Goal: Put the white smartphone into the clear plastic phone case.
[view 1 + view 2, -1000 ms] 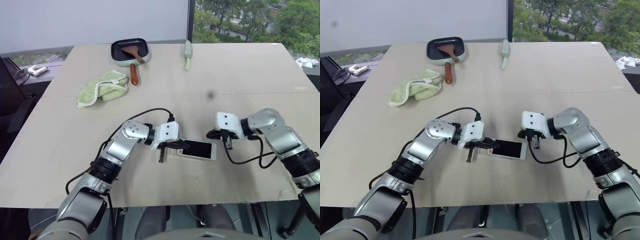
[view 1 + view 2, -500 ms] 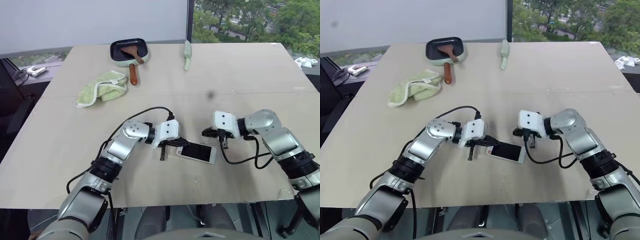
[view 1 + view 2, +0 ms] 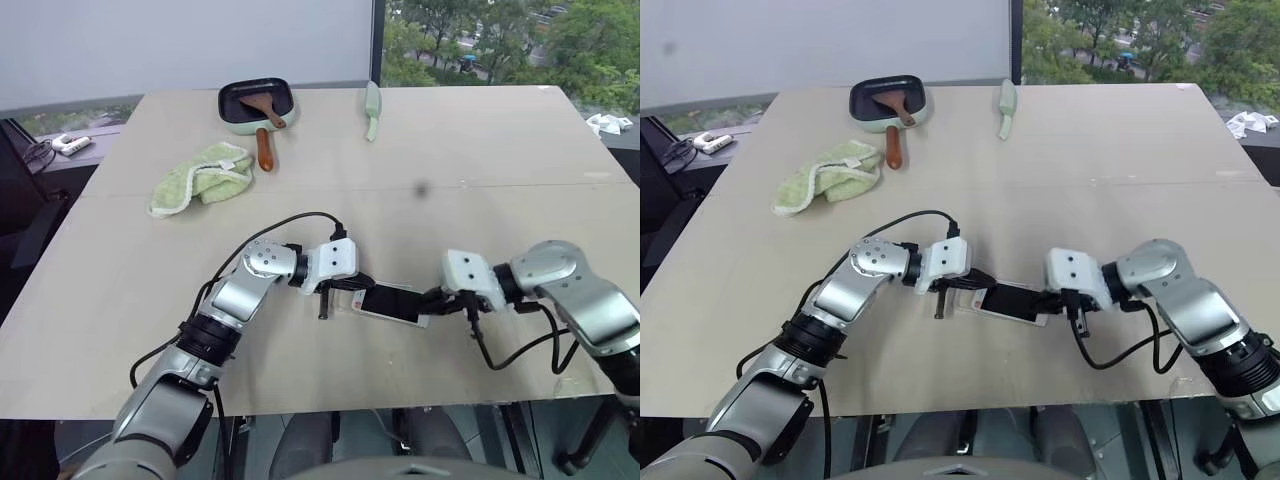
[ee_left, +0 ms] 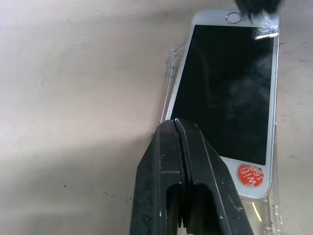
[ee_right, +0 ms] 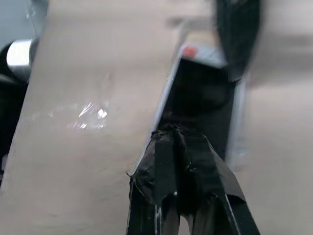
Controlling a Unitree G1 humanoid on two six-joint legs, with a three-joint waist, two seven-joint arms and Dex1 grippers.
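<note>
A round red sticker with white lettering is seen on the white smartphone; the lettering cannot be read with certainty.

On the counter: one white smartphone, lying in one clear plastic phone case; one green folded cloth; one small dark pan with one wooden-handled spatula resting in it; one pale green knife-like utensil; two robot grippers, the left gripper and the right gripper, one at each end of the phone; beyond the counter's far left corner, one white power strip.
</note>
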